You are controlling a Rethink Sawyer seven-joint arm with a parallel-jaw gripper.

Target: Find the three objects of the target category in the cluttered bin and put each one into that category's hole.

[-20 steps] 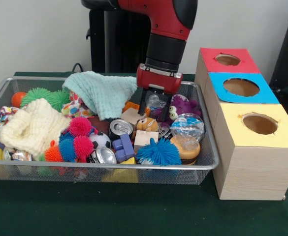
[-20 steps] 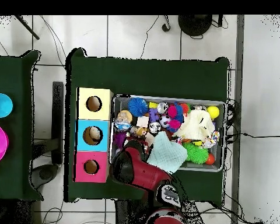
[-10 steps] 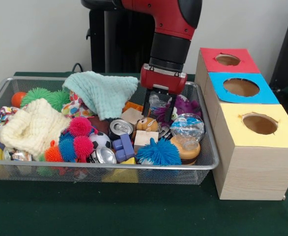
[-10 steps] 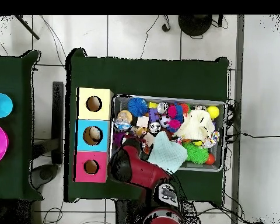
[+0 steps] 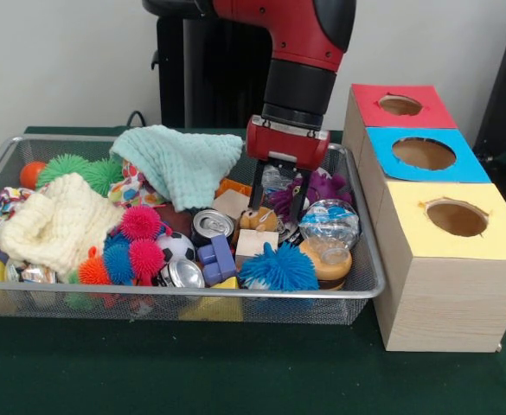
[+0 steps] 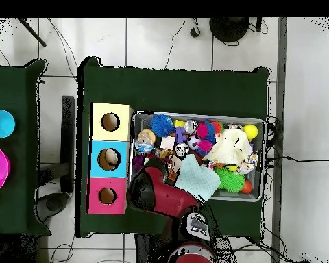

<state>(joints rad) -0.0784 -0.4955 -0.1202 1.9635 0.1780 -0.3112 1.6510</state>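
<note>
The red-and-black arm's pincer (image 5: 278, 205) hangs spread over the right end of the wire bin (image 5: 367, 285), its two dark fingers (image 5: 256, 186) apart and pointing down with nothing between them. Directly beneath the tips sits a small tan toy (image 5: 259, 219); just behind and to the pincer's right-hand side in the front view lie a purple plush toy (image 5: 322, 187) and a clear plastic ball (image 5: 329, 218), with a wooden block (image 5: 254, 244) and a blue spiky ball (image 5: 278, 267) in front. A drinks can (image 5: 211, 226) lies just to the other side, a mint cloth (image 5: 182, 161) beyond it, and a cream cloth (image 5: 55, 222) and more spiky balls fill the far end. Which category is wanted cannot be read from the scene, so the target pieces are judged to be somewhere in this pile, likely close under the tips. The three holes, red (image 5: 400, 105), blue (image 5: 423, 153) and yellow (image 5: 457, 218), stand in a row of boxes just outside the bin on the purple toy's side. To do this well, the descent should be straight and slow, fingers straddling a single item so neighbours are not pinched too, and the lift should clear the bin's rim before swinging to the boxes. The overhead view hides the pincer under the arm (image 6: 155, 192).
</note>
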